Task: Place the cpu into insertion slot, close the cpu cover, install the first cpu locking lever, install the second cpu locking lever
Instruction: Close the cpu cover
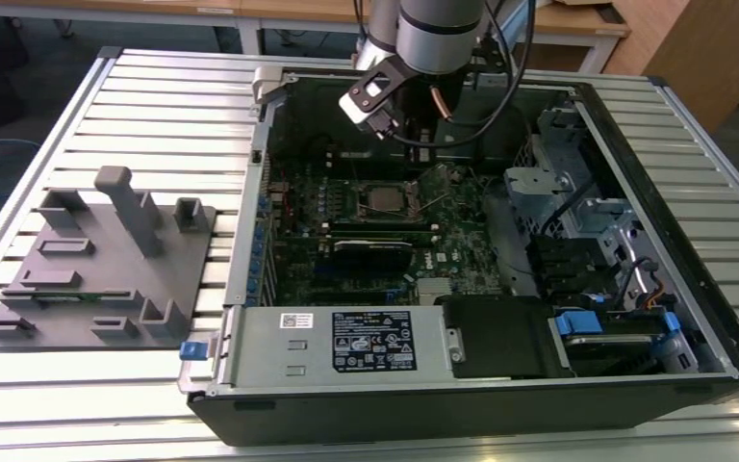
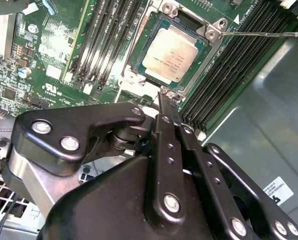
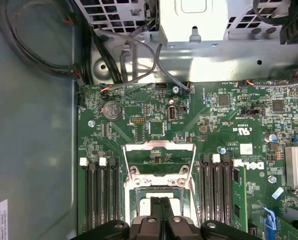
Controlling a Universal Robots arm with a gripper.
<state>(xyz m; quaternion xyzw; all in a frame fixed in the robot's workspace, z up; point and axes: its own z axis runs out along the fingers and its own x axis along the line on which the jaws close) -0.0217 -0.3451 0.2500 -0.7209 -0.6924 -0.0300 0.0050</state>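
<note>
Second wrist view: cpu seated, gripper at the socket's corner.
From the left: black memory slots; cpu lying flat in the insertion slot; thin locking lever sticking out sideways. Gripper fingers pressed together, holding nothing.

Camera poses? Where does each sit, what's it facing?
Exterior view: high, looking down into the open computer case; arm and gripper show.
Second wrist view: at the wrist, looking along the gripper at the cpu.
First wrist view: at the wrist, looking past the gripper across the green board.
Both wrist views share gripper and insertion slot.
</note>
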